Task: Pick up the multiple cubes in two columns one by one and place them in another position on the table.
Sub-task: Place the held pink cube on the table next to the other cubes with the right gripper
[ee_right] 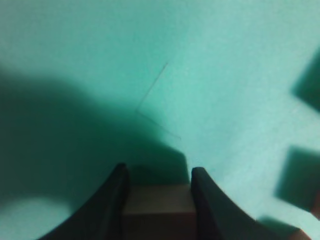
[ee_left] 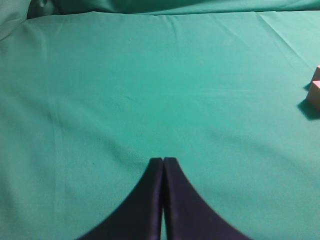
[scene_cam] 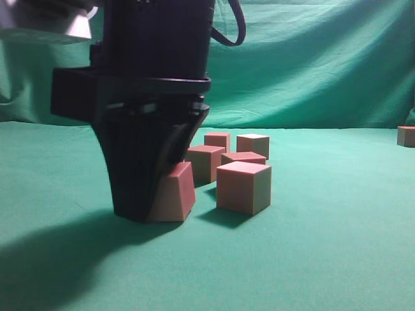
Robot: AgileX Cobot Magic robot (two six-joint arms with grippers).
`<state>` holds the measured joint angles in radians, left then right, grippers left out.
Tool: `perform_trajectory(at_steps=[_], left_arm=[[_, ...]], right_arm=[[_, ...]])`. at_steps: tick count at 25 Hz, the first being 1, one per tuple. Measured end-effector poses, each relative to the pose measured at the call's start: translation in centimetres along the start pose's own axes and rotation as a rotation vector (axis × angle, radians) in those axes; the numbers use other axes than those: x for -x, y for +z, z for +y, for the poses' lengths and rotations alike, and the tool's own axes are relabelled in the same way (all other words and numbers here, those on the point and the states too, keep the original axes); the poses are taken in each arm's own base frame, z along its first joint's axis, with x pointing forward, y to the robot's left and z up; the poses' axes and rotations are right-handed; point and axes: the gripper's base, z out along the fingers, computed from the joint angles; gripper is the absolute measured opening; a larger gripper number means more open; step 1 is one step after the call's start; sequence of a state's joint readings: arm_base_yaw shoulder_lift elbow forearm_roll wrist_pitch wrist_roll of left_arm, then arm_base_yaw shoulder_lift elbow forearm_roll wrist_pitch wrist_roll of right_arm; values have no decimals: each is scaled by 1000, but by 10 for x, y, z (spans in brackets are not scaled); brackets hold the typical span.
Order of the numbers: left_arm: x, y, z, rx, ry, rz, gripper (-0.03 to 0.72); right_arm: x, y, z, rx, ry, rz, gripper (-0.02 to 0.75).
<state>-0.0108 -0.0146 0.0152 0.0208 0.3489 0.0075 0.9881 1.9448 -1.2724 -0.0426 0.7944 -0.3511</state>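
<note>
My right gripper [scene_cam: 154,194] is clamped on one of the cubes [scene_cam: 174,193], which sits tilted with its lower edge at or just above the table [scene_cam: 324,259], near and left of the cluster. The right wrist view confirms the cube [ee_right: 159,210] seated between both fingers [ee_right: 112,200]. My left gripper [ee_left: 163,200] has its jaws together, holds nothing, and hangs over bare cloth. The remaining cubes [scene_cam: 243,188] stand just right of and behind the held one; a lone cube [scene_cam: 406,136] rests far right. To set down well, I judge: level the cube first, lower until its base meets the table, then part the jaws and rise straight up, avoiding the nearest neighbour.
</note>
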Motion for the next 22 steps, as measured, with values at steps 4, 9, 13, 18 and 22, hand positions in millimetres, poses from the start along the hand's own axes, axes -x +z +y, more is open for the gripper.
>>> perform_trajectory(at_steps=[4,9,13,18,22], left_arm=[[0,0,0,0,0,0,0],[0,0,0,0,0,0,0],[0,0,0,0,0,0,0],[0,0,0,0,0,0,0],[0,0,0,0,0,0,0]], right_arm=[[0,0,0,-2,-2,3,268],[0,0,0,-2,0,3,268],[0,0,0,-2,3,3,268],[0,0,0,-5,3,4,316],[-1,0,0,-5,1,6,442]])
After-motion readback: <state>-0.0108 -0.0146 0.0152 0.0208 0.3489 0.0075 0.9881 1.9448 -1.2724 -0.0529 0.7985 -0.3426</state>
